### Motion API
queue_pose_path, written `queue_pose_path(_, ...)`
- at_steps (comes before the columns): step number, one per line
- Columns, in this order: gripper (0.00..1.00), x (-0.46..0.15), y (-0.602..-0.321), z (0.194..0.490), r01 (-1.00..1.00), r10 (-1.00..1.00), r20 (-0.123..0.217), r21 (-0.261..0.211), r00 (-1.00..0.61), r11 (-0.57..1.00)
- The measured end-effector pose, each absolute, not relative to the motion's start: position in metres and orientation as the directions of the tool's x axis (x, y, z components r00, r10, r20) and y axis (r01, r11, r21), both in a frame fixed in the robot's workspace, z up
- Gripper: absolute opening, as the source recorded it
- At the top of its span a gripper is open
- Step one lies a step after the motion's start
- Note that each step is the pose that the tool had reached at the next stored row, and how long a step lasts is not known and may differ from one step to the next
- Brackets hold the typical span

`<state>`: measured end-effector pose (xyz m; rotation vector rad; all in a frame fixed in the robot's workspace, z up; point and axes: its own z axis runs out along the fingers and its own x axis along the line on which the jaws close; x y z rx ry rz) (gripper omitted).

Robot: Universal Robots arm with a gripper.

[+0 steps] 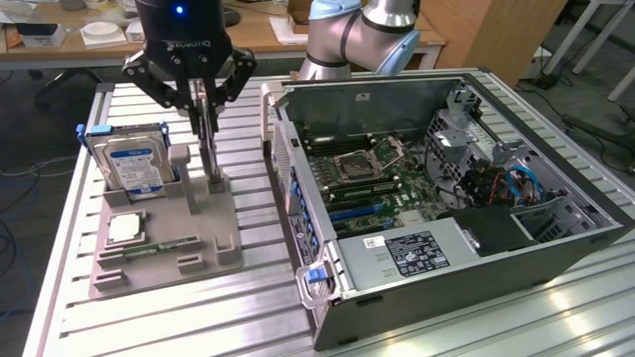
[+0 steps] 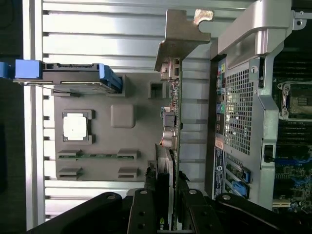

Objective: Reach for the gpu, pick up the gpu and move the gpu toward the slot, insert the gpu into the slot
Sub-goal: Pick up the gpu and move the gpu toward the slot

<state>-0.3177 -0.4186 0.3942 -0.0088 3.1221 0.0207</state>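
The gpu (image 1: 207,149) hangs on edge, thin and upright, in the air above the grey fixture (image 1: 198,223). In the wrist view I look along the gpu (image 2: 173,122) edge-on, its pale metal bracket (image 2: 183,34) at the far end. My gripper (image 1: 204,111) comes down from above, and its black fingers (image 2: 146,212) close against both faces of the card's upper edge. My gripper (image 2: 168,207) is shut on the gpu. The blue slot (image 1: 355,214) lies on the motherboard inside the open computer case (image 1: 417,297), to the exterior view's right of the fixture.
On the fixture stand a blue-labelled hard drive (image 1: 134,165) (image 2: 68,78), a square processor chip (image 1: 126,227) (image 2: 75,127) and a narrow green memory stick (image 1: 159,245) (image 2: 97,156). The case's perforated rear wall (image 2: 239,107) rises close beside the card. A ribbed aluminium table (image 1: 198,312) carries everything.
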Motion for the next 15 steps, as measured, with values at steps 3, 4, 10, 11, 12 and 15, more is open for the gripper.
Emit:
queue_pose_path(3, 0.27, -0.3177, -0.4186, 0.3991, -0.006, -0.005, -0.019, 0.013, -1.000, 1.000)
queue_pose_path(4, 0.27, -0.3176, -0.4186, 0.4002, -0.006, -0.006, -0.019, 0.013, -1.000, 1.000)
queue_pose_path(10, 0.27, -0.3176, -0.4187, 0.4021, -0.006, -0.006, -0.019, -0.010, -1.000, 1.000)
queue_pose_path(11, 0.27, -0.3176, -0.4187, 0.4022, -0.006, -0.006, -0.019, -0.010, -1.000, 1.000)
queue_pose_path(12, 0.27, -0.3176, -0.4187, 0.4022, -0.006, -0.006, -0.019, -0.011, -1.000, 1.000)
queue_pose_path(15, 0.27, -0.3170, -0.4185, 0.4022, -0.006, -0.006, -0.019, -0.011, -1.000, 1.000)
